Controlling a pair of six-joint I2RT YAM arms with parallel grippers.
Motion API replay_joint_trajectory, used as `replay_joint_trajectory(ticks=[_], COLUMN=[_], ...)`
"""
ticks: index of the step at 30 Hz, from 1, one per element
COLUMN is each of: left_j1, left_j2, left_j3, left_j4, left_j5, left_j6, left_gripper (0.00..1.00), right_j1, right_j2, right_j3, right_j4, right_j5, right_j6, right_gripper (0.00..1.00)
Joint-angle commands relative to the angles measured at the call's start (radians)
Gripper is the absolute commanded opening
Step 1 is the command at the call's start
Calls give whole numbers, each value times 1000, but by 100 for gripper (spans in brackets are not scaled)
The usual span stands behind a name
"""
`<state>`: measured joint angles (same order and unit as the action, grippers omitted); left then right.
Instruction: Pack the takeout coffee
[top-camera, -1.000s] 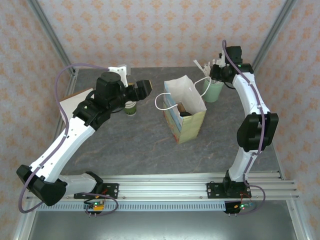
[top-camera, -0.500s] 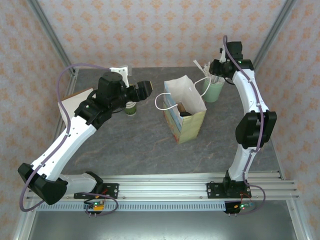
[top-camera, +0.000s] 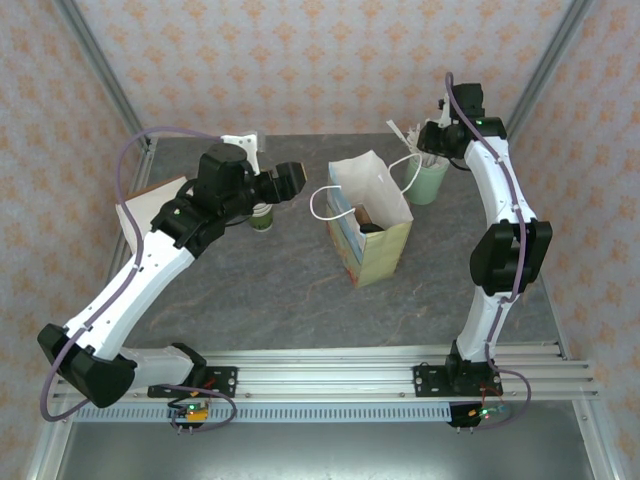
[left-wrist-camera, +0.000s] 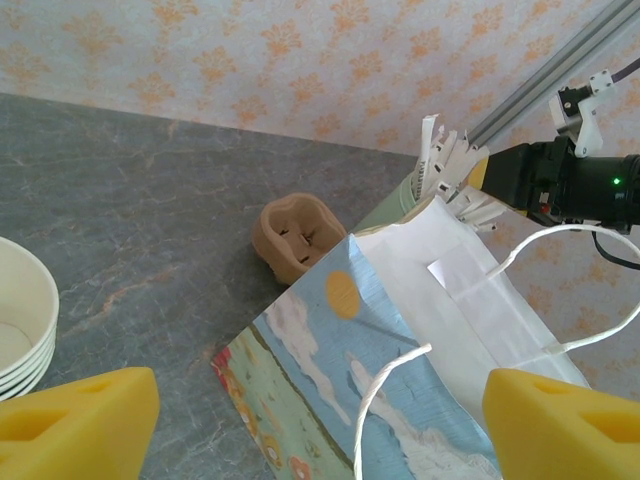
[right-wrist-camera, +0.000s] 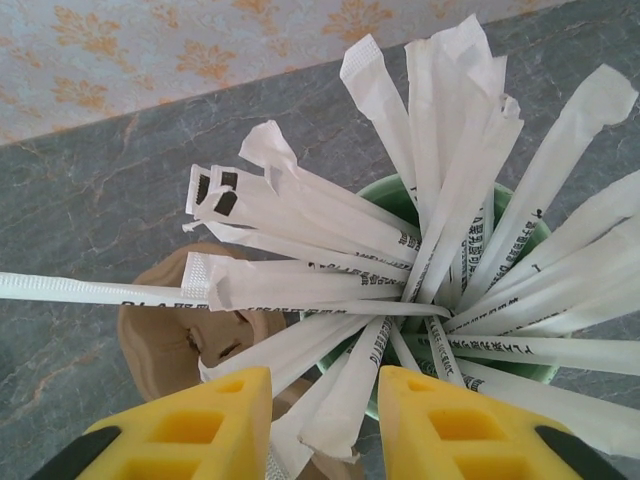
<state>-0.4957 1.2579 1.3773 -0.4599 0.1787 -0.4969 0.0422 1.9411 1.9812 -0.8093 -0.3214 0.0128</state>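
The paper bag stands open in the middle of the table, and a round black lid that looks like the takeout coffee shows inside its mouth. My left gripper hovers left of the bag, open wide. In the left wrist view the printed side of the bag and its white string handle lie below the left gripper. My right gripper hangs over the mint-green cup of white wrapped sticks. There the right gripper is open, with loose stick ends in the gap, touching neither pad.
A lidless stack of cream cups stands under my left wrist, and its rims are at the left edge. A brown pulp cup carrier sits behind the bag, next to the mint-green cup. A tan board lies far left.
My right gripper's jaws have spread a little over the sticks and its wrist has shifted slightly back. The left arm has hardly moved.
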Motion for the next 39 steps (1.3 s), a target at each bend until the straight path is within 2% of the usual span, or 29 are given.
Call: replay_joint_trajectory(ticks=[1,12,17,25,31,39], left_j1=[-5,-5,-5,-5,-5,-4], left_j2=[8,2,1,-2,-19,-42], left_j3=[0,-12,-14,-17,-31,-48], left_j4=[-6,-11,-11,-11,-14,-35], left_j5=[12,9,7,8,-4,-46], left_j6=[6,6,8,7,12,33], left_gripper=[85,85,85,85,85,85], right_j1=[-5,-7,-7,-6,-7,41], right_j2=[-13,-2,-10,-60,-195,-499], right_j3=[6,11,19,79,94,35], right_j4=[-35,-51,-56,-77,-94,-40], right_j5=[34,39,43,87,147,108], right_j6=[-14,-24,-25,-22,-13,29], right_gripper=[32,24,11,1,0,0])
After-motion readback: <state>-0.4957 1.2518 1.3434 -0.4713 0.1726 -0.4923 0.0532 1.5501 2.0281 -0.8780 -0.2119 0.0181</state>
